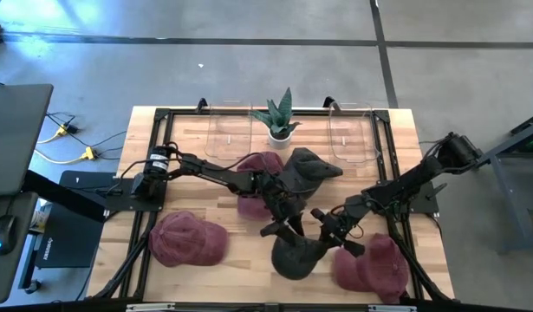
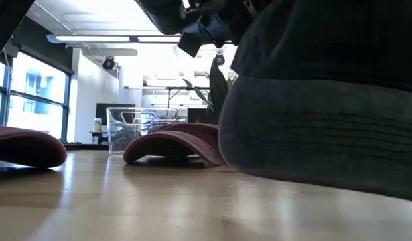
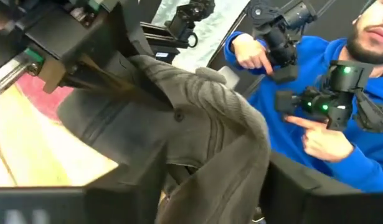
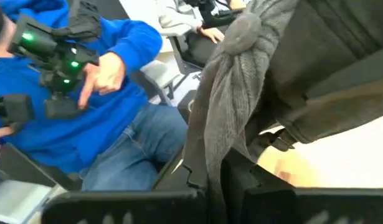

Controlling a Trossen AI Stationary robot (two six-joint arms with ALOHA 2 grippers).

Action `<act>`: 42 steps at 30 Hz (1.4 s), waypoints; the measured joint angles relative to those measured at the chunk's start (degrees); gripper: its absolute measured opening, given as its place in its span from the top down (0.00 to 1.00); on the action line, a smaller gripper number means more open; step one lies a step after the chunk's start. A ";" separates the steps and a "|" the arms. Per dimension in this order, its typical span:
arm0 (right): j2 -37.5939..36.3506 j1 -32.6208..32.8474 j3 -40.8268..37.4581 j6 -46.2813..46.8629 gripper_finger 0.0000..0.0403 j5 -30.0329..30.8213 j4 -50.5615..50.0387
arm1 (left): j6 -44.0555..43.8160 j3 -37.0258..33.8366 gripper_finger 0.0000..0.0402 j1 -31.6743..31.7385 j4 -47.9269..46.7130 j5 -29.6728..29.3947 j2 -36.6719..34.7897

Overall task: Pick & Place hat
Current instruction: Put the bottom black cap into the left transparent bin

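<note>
Dark grey fabric hat (image 1: 296, 253) sits at the wooden bench's (image 1: 188, 165) front edge (low camera nearly touches it). Right hand (image 1: 334, 227) clamps narrow on its fabric; left hand (image 1: 279, 227) stands wide beside it.

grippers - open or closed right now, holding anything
left gripper: open, at the dark hat.
right gripper: shut on the dark hat.

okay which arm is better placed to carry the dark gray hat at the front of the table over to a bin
Right, probably. The right gripper is shut on the dark gray hat at the table's front edge, while the left gripper's fingers look open beside it. A clear bin sits on each arm's side.
</note>
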 joint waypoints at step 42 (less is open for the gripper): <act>0.00 -0.04 0.05 -0.90 0.93 6.41 -4.43 | -13.82 0.02 0.78 -1.00 9.19 -3.95 4.26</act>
